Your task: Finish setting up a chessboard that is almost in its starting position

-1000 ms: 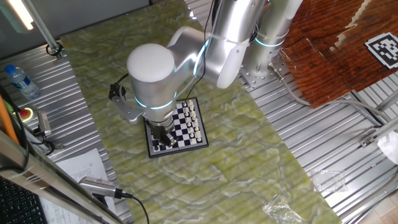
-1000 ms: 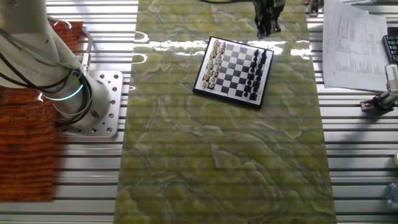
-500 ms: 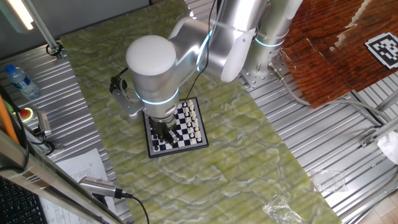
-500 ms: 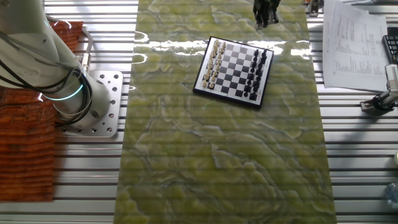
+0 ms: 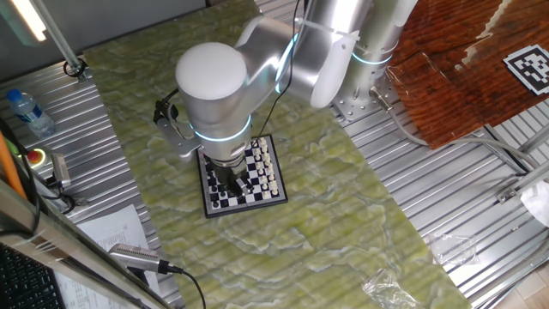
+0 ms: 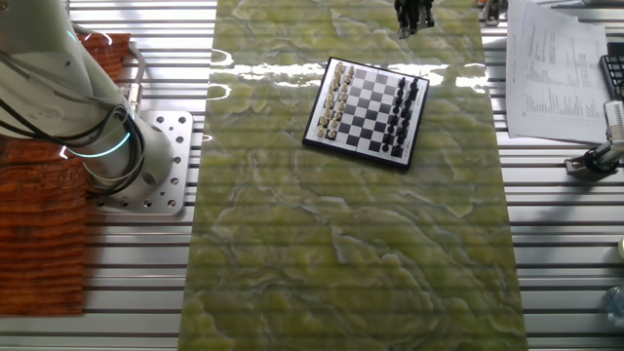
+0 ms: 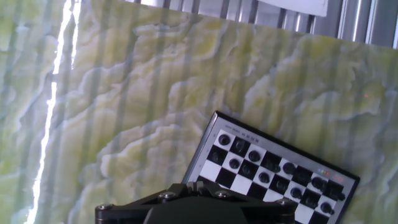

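Note:
The chessboard (image 6: 368,97) is a small black-and-white checked board with a dark frame on the green marbled mat. White pieces line its left side and black pieces its right side in this fixed view. It also shows in the other fixed view (image 5: 268,172), partly behind the arm, and in the hand view (image 7: 273,171) at the lower right. My gripper (image 6: 413,14) hangs above the mat beyond the board's black side, apart from it. Its fingertips (image 7: 193,185) stand pressed together with nothing seen between them. It also shows over the board's near edge (image 5: 229,182).
The robot base (image 6: 117,146) stands left of the mat. Papers (image 6: 561,68) and a keyboard lie on the ribbed metal table to the right. A water bottle (image 5: 26,110), a red button (image 5: 36,157) and a microphone (image 5: 137,256) are at the table's right side.
My gripper has risen and drawn away from the board's black side, toward the top edge of the fixed view. The board and its pieces have not moved.

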Robot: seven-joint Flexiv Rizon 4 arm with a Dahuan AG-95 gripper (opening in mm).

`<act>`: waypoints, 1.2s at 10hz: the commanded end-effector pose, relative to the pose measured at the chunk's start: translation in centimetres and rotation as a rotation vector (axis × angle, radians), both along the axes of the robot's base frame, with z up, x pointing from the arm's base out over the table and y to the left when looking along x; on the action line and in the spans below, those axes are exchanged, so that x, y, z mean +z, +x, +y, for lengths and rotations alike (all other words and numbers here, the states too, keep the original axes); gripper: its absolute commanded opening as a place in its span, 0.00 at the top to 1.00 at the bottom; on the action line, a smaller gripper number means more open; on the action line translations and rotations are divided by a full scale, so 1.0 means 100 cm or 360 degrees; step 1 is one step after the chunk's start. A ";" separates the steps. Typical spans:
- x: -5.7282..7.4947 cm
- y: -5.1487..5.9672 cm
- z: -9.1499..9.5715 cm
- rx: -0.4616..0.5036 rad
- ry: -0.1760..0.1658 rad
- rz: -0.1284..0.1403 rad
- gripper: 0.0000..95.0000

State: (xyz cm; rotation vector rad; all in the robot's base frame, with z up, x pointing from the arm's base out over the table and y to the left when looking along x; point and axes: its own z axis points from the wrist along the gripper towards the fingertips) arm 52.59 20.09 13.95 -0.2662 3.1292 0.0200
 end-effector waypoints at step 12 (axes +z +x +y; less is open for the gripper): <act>0.000 0.000 0.001 -0.0165 0.0003 0.0011 1.00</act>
